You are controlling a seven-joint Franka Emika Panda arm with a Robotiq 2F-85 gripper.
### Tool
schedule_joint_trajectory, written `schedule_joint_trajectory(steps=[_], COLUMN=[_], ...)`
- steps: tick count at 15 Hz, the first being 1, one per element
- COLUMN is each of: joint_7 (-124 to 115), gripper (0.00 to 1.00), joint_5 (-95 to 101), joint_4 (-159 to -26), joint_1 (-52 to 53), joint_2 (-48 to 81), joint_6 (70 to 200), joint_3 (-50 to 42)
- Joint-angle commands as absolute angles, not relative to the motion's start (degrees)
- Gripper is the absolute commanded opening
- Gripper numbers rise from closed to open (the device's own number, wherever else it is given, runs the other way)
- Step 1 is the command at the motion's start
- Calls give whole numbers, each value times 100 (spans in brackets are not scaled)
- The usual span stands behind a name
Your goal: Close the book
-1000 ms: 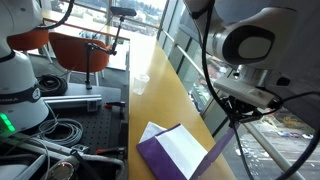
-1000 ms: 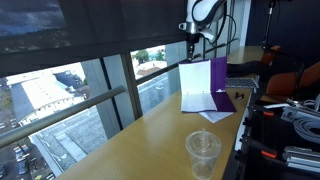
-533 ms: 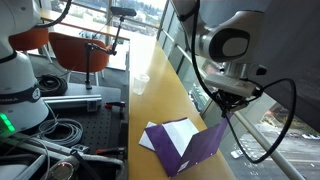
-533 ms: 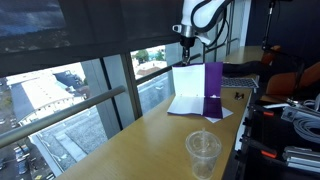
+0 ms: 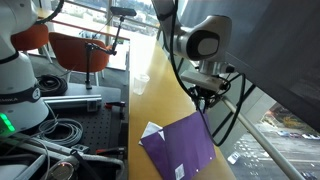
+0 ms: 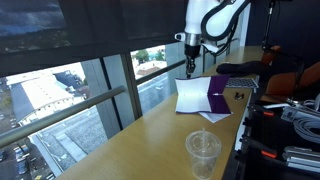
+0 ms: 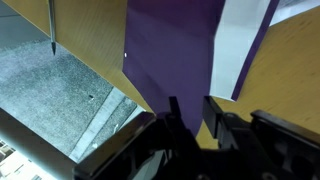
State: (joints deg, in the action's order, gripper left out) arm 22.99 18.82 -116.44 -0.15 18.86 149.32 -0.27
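The claw (image 5: 204, 100) is opening around the upper edge of the matte cover of the thin, rectangular purple-covered book (image 5: 180, 148). The cover slants down from the claw over smooth white pages (image 5: 149, 130), which lie flat on the glossy tan wooden table (image 5: 160, 100) beneath the claw.

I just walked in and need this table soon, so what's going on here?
A robot arm is closing a purple book on the wooden table by the window. Its jaws are at the cover's raised edge. The cover leans over the white pages and is not yet flat. The jaws are opening and do not pinch the cover. A plastic cup stands apart, further along the table.
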Motion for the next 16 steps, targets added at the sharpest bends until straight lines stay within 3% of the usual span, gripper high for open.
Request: schedule_joint_trajectory(steps=[1, 6, 16], joint_7=[2110, 2196, 1067], gripper=[63, 98, 100], joint_5=[1849, 1060, 107], joint_4=[-11889, -11943, -11558], joint_1=[51, -91, -535], joint_2=[1367, 409, -787], joint_6=[14829, 14227, 11208], joint_3=[51, 185, -537])
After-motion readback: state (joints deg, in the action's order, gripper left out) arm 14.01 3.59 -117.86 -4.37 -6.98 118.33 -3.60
